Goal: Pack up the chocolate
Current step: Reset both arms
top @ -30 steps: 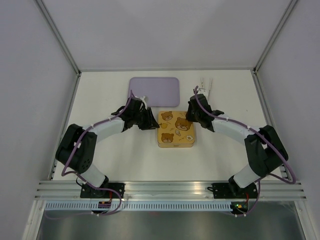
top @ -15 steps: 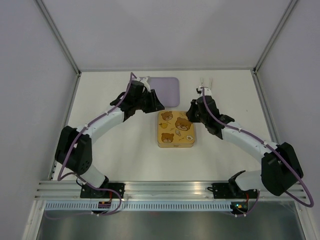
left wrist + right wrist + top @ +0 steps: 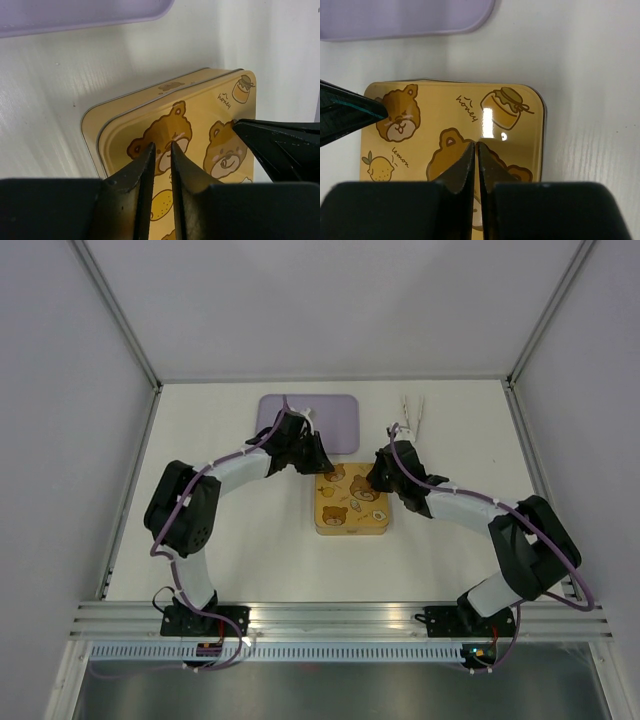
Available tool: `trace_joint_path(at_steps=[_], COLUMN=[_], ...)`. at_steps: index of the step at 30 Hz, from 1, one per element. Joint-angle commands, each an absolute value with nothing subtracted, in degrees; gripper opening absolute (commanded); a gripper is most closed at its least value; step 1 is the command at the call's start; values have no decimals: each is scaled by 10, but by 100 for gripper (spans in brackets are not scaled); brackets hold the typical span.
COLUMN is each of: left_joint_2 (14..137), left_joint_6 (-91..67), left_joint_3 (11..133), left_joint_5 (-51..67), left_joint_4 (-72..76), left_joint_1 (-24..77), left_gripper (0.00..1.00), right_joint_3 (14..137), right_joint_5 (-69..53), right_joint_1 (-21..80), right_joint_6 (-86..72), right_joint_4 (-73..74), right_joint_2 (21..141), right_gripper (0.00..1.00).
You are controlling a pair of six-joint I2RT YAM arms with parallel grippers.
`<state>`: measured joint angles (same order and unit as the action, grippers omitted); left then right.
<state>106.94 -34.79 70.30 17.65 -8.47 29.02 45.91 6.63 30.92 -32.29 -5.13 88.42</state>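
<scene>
Overhead view. A yellow tin (image 3: 352, 524) sat at the middle of the white table (image 3: 240, 540) with its bear-printed lid (image 3: 200, 100) on. I saw no chocolate in any view, so I could not tell where it lay.

A lavender tray (image 3: 330, 418) lay at 11 o'clock from the tin, just apart from it. A pair of metal tweezers (image 3: 413, 408) lay at 1 o'clock, near the far edge of the table.

My left claw (image 3: 324, 467) reached in from 9 o'clock. Its tip was over the lid's 11 o'clock corner. In the left wrist view the two fingers (image 3: 146, 165) stood partly open with a small gap between them and nothing in it. They pointed at a bear's face. I could not tell whether the tips touched the lid or stood just above it.

My right claw (image 3: 368, 483) came in from 3 o'clock over the far half of the lid, toward 1 o'clock from its centre. In the right wrist view its fingers (image 3: 465, 165) were pressed tight together and held nothing. Their tip was over another bear, at 7 o'clock from the honey jar print. Whether it touched the lid was also unclear.

Each wrist view caught the other claw's dark fingertip over the same lid, and the two tips were near each other but apart.
</scene>
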Motion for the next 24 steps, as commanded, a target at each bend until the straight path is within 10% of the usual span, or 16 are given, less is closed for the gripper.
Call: trace_joint_path(at_steps=[1,11,15,16,19,24], left_joint_2=[1094,932,798,770,638,463], left_joint_6=[-336,-309,-296,-295,-319,-399], left_joint_3=[668,713,675,661,606,514], left_joint_5=[138,114,42,25,-86,-290], left_joint_4=[-124,-158,-191,-197,-242,-343], left_joint_1=[292,292,292,291,291,291], left_gripper=[24,29,53,73,99,99], right_joint_3=[426,515,508,499,466,409], right_joint_5=[69,120,195,209,283,389], right_joint_1=[311,311,311,311,310,310], right_joint_6=[-340,-279,-277,-279,-306,-368], right_joint_4=[-26,63,128,137,181,264], right_joint_2=[904,789,679,655,552,377], right_gripper=[8,9,13,15,37,98])
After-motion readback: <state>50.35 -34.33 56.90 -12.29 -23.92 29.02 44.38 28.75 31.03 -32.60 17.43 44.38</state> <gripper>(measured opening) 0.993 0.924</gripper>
